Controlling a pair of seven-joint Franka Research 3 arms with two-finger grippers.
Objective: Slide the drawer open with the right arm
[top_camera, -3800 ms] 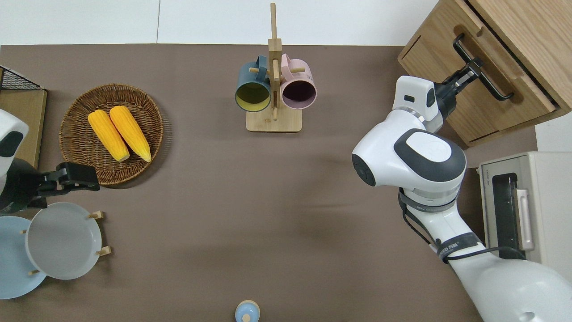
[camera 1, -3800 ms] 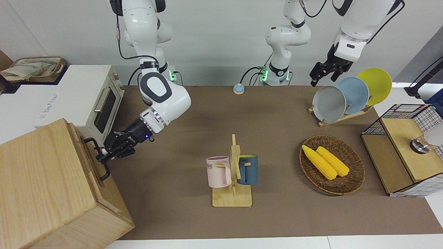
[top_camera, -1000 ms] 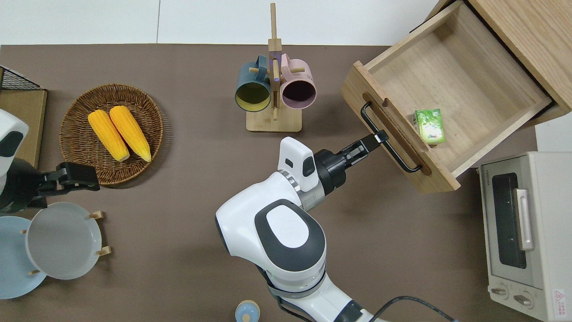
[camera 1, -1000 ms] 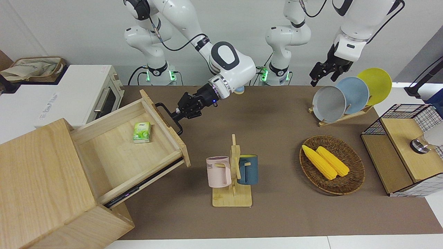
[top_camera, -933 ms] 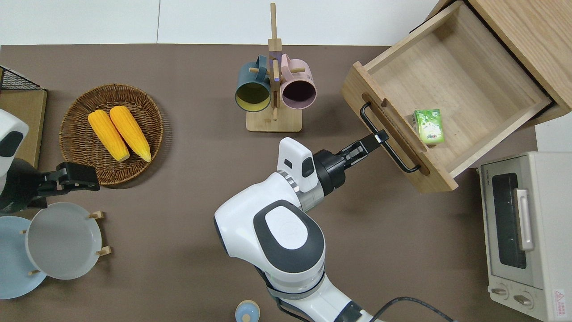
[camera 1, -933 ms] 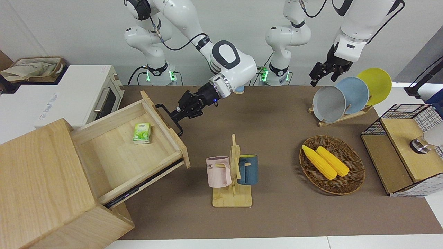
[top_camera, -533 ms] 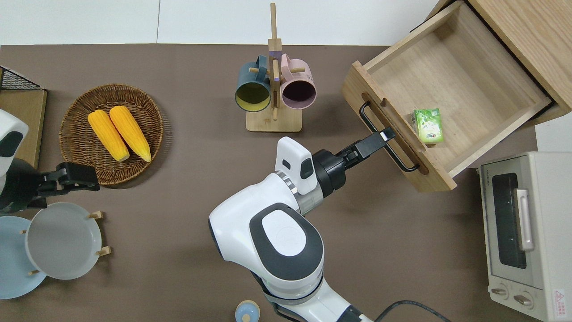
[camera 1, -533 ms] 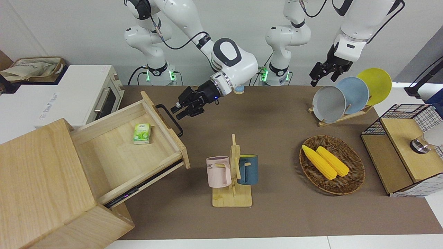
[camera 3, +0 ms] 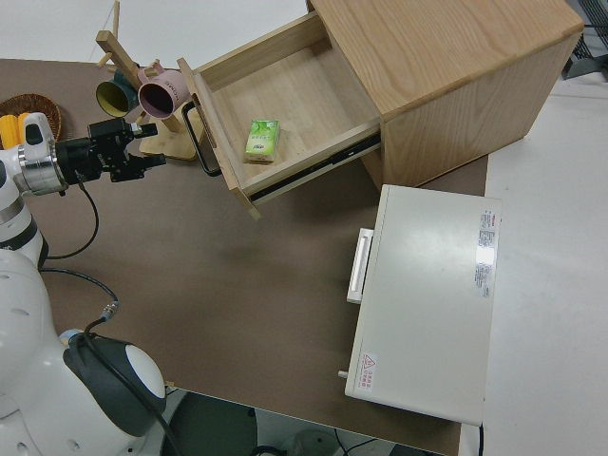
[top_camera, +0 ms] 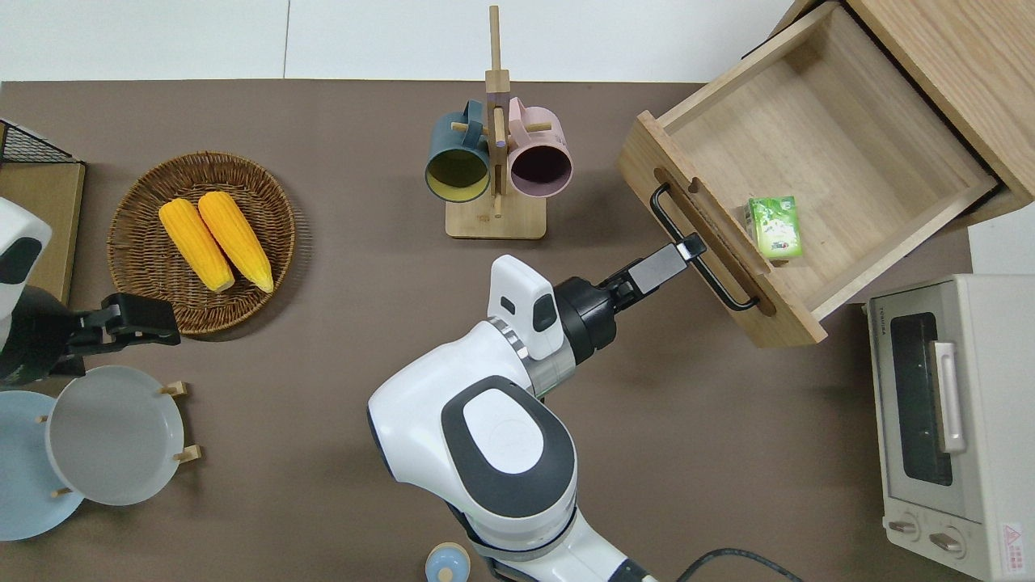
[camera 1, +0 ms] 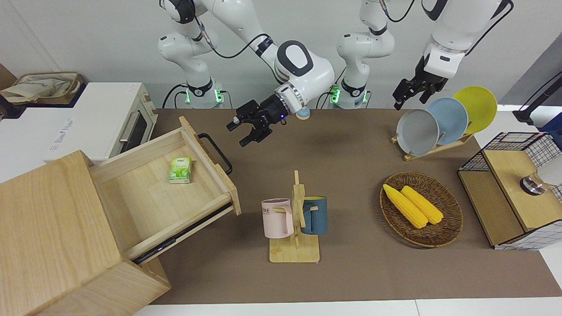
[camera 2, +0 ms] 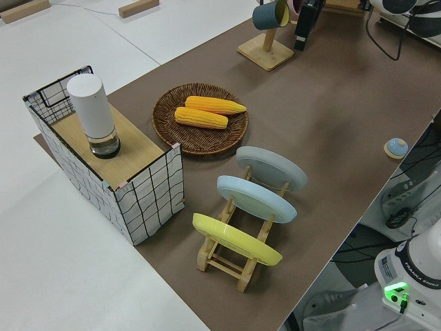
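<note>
The light-wood drawer (camera 1: 149, 193) stands pulled far out of the large pale wooden box (camera 1: 52, 228); it also shows in the overhead view (top_camera: 817, 137) and the right side view (camera 3: 285, 95). Its black U-shaped bar handle (camera 1: 216, 152) (top_camera: 728, 291) is free. A small green packet (camera 1: 180, 169) (top_camera: 774, 227) lies in the drawer. My right gripper (camera 1: 237, 134) (top_camera: 683, 249) (camera 3: 150, 145) is open and empty, up in the air just off the handle, with a clear gap in the front view. My left arm is parked, its gripper (camera 1: 408, 98) open.
A white toaster oven (camera 1: 127, 127) stands beside the box, nearer to the robots. A wooden mug rack (camera 1: 296, 219) with a pink and a blue mug stands mid-table. A wicker basket (camera 1: 448, 221) holds two corn cobs. A plate rack (camera 1: 434, 120) and a wire-mesh box (camera 1: 513, 193) stand at the left arm's end.
The drawer went from shut to pulled wide open. In the last second my right gripper opened, let go of the handle, and rose away from it toward the table's middle.
</note>
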